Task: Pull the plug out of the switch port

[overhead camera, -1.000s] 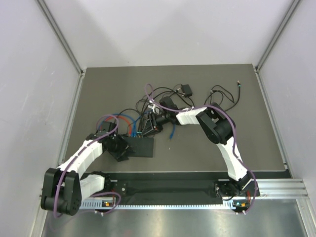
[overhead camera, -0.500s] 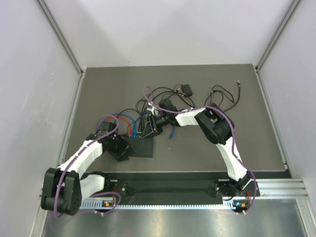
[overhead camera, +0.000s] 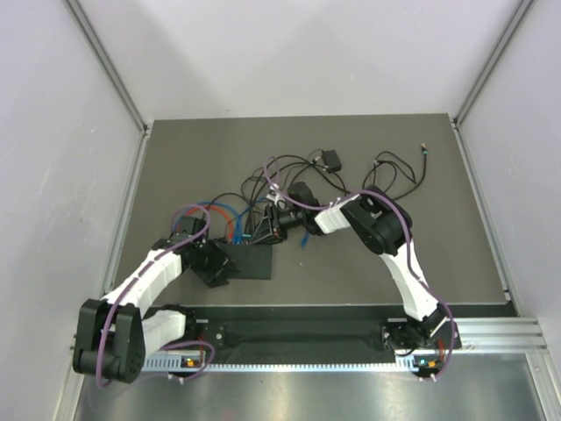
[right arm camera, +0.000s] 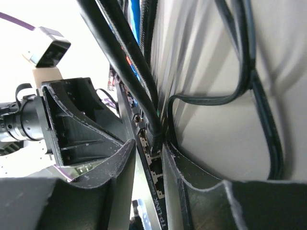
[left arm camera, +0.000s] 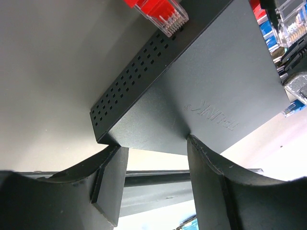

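Plug point(right arm camera: 154, 136), black, seated in switch port point(right arm camera: 154, 149) on the port face of TP-Link switch point(overhead camera: 247, 260). Switch on bench point(overhead camera: 438, 228), left of centre. Right hand point(overhead camera: 266, 228) at port row, one finger point(right arm camera: 192, 182) either side of plug; can't tell whether pinching or just bracketing. Left hand point(left arm camera: 152, 146) part open at switch's near-left corner. Red RJ45 connector point(left arm camera: 160, 14) by vented side of switch, blue cables point(overhead camera: 230, 221) alongside. Black adapter block point(overhead camera: 330, 160) well apart toward far side, among loose black cables point(overhead camera: 394, 171).
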`<state>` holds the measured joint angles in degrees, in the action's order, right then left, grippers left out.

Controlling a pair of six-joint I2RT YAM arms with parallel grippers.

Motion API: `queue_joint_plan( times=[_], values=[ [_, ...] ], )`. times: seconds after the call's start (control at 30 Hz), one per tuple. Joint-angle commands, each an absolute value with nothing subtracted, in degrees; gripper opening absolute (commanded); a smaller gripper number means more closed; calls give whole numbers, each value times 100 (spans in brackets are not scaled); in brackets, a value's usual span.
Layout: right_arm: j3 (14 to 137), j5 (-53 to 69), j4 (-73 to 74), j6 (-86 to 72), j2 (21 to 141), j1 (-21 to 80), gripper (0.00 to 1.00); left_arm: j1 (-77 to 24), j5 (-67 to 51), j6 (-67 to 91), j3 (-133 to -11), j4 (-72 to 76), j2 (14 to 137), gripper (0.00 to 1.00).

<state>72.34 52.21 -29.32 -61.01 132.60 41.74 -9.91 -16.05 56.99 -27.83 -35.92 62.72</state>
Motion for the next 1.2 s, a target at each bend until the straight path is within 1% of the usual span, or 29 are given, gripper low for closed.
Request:
queue_joint_plan(
  times=[0.0, 0.1, 0.17, 0.27, 0.3, 0.47, 0.5, 0.53, 0.63, 0.67, 0.7, 0.8, 0.83, 0.9, 0.97, 1.07, 1.1, 1.17],
  values=[
    [6971, 4975, -3652, -6590, 13570, 4263, 29, -967, -1600, 5625, -2725, -3437, 6188, 56],
    [6935, 5010, -3656, -6680, 13553, 4263, 28, -967, -1608, 5616, -2716, -3428, 6196, 57],
    [6865, 5036, -3909, -6863, 13597, 4245, 27, -967, -1608, 5599, -2707, -3419, 6196, 57],
    [6776, 5045, -4017, -6935, 13588, 4201, 22, -967, -1626, 5607, -2689, -3410, 6214, 57],
    [6768, 5036, -3973, -6900, 13579, 4192, 19, -967, -1617, 5607, -2698, -3401, 6223, 57],
    [6803, 5001, -3798, -6812, 13597, 4184, 11, -967, -1617, 5581, -2707, -3463, 6214, 57],
    [6864, 4957, -3692, -6664, 13579, 4201, 4, -967, -1600, 5581, -2707, -3463, 6231, 57],
    [6916, 4948, -3378, -6540, 13562, 4201, 0, -967, -1582, 5581, -2716, -3498, 6231, 57],
    [6952, 4773, -3252, -6144, 13413, 4219, 0, -967, -1538, 5581, -2733, -3568, 6275, 57],
    [6900, 4616, -3156, -6004, 13316, 4219, 0, -967, -1529, 5590, -2725, -3594, 6284, 56],
    [6708, 4188, -3155, -5716, 13063, 4210, 0, -967, -1521, 5599, -2725, -3603, 6302, 56],
    [5901, 3175, -4266, -5573, 12622, 4219, 0, -967, -1503, 5616, -2707, -3630, 6328, 57],
    [5880, 2990, -4106, -5477, 12456, 4219, 0, -967, -1486, 5616, -2707, -3656, 6354, 57],
    [5836, 2682, -4236, -5423, 12349, 4219, 0, -967, -1468, 5608, -2716, -3674, 6363, 57],
    [6002, 2707, -4140, -5405, 12348, 4210, 0, -967, -1468, 5581, -2725, -3691, 6363, 57],
    [6354, 3442, -4428, -5965, 12585, 4149, 0, -967, -1450, 5572, -2751, -3735, 6372, 57],
    [6276, 3558, -4873, -6794, 12656, 4122, 0, -967, -1468, 5555, -2760, -3727, 6389, 57],
    [5978, 3577, -6171, -7651, 12823, 4061, 0, -967, -1485, 5528, -2786, -3709, 6363, 57]
  ],
)
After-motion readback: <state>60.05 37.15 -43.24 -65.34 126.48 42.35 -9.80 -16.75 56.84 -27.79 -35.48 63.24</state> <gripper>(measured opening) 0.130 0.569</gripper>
